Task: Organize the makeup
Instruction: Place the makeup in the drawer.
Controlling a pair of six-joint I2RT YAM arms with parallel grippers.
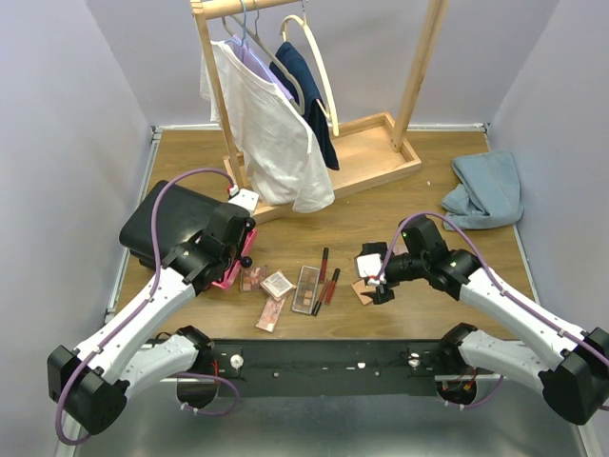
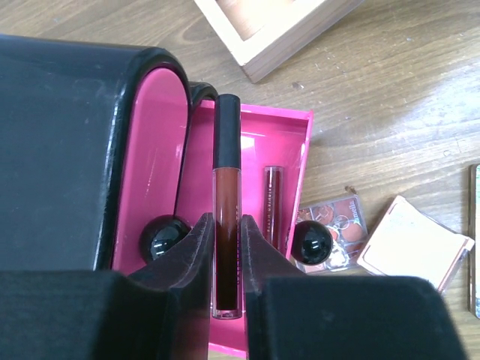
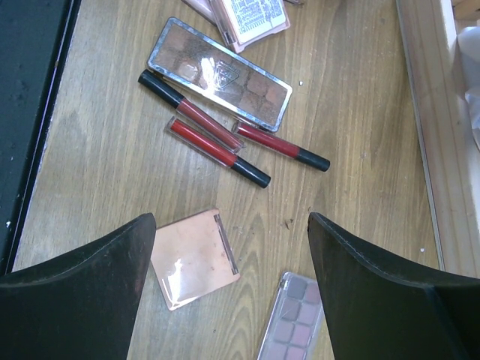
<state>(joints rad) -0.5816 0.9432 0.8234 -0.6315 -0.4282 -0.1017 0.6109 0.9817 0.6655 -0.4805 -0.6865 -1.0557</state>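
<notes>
My left gripper (image 2: 226, 219) is shut on a slim dark-red tube (image 2: 226, 187) with a black cap. It holds the tube over the open pink drawer (image 2: 289, 127) of the black case (image 2: 60, 150), where another dark tube (image 2: 273, 202) lies. My right gripper (image 3: 231, 217) stands open above a square peach compact (image 3: 193, 259) and a mauve palette (image 3: 292, 322). Further off lie three red tubes (image 3: 217, 150) and a long brown palette (image 3: 221, 71). In the top view, more makeup (image 1: 278, 284) lies between the arms.
A wooden clothes rack (image 1: 371, 152) with hanging shirts stands at the back. A blue cloth (image 1: 487, 190) lies at the right. The black case (image 1: 166, 221) sits at the left. Two black drawer knobs (image 2: 311, 241) flank my left fingers.
</notes>
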